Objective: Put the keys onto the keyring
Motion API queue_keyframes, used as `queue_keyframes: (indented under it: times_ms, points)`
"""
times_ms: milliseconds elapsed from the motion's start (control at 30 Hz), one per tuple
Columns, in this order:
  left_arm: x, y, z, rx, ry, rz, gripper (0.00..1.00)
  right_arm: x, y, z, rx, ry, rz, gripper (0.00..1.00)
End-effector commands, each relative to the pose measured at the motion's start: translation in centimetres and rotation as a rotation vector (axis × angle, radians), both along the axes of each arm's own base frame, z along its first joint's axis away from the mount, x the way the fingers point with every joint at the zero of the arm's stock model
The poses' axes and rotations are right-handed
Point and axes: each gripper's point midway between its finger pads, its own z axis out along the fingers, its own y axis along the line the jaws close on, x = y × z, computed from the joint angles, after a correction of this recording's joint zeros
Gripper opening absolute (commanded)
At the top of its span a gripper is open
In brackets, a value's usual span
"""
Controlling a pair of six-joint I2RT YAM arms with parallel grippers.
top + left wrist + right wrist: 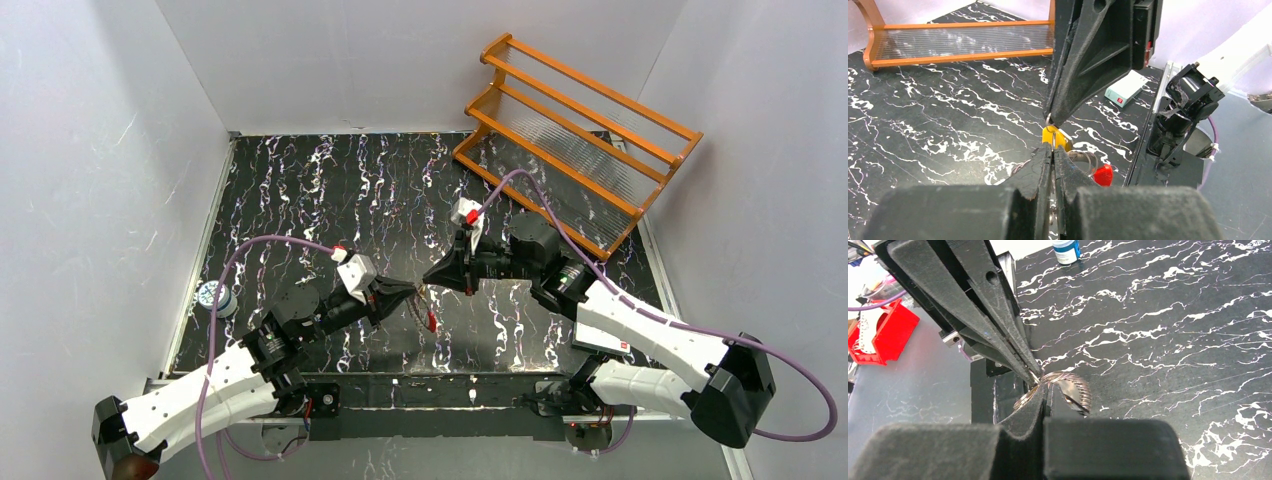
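Left wrist view: the keyring (1089, 161) is a thin silvery wire loop with a red section (1103, 175), held over the marbled table (948, 125) between the arms, with a brass key (1060, 137) against it. Left gripper (1053, 150) and right gripper (1050, 119) meet tip to tip, both clenched on the wire.

The keyring (1069, 384) is shiny metal, the rack (580, 130) wood, the table (300, 200) smooth.
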Motion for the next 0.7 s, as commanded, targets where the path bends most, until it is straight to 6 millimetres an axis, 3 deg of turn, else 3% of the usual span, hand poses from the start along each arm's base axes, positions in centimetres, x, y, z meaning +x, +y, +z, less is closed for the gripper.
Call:
queue_keyframes:
  times_ms: [0, 233, 667]
  points:
    - [0.4, 0.4, 0.9, -0.031, -0.015, 0.036, 0.0, -0.9, -0.1, 3.3, 0.073, -0.071, 0.052, 0.01]
    - [0.4, 0.3, 1.2, -0.031, -0.024, 0.033, 0.0, -1.7, 0.5, 3.1, 0.074, -0.056, 0.128, 0.01]
    - [-0.2, -0.1, 1.1, -0.037, -0.006, -0.008, 0.0, -0.2, 1.4, 3.3, 0.071, -0.027, 0.074, 0.01]
